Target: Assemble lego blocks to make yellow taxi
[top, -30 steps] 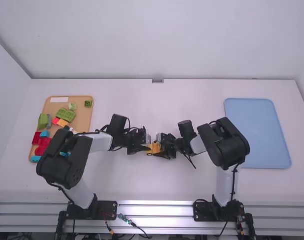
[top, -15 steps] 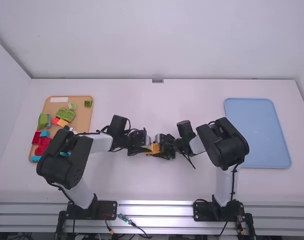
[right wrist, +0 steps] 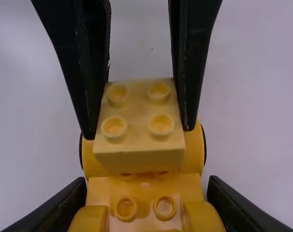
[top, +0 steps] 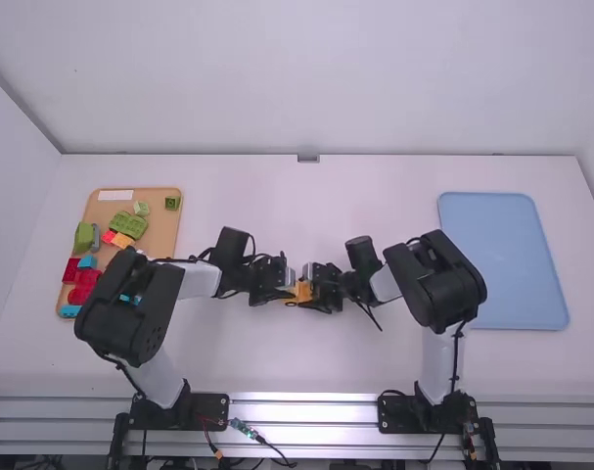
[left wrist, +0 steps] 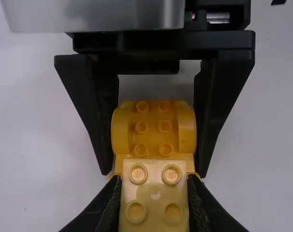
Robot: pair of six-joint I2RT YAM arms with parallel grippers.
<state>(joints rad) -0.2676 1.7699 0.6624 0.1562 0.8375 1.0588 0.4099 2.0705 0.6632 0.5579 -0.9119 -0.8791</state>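
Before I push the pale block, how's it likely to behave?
The pale block is probably stiff: crisp edges, no visible bulge between the left gripper's fingers. It could slip under an off-centre push, since its sides look smooth. Rolling seems unlikely if it comes loose: it's boxy and flat-sided.

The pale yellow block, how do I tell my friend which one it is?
Find the middle of the big white table, where the left gripper and the right gripper meet. The block is pinched between the left gripper's fingers. It's boxy with four round bumps on top, and paler than the deeper yellow piece beside it.
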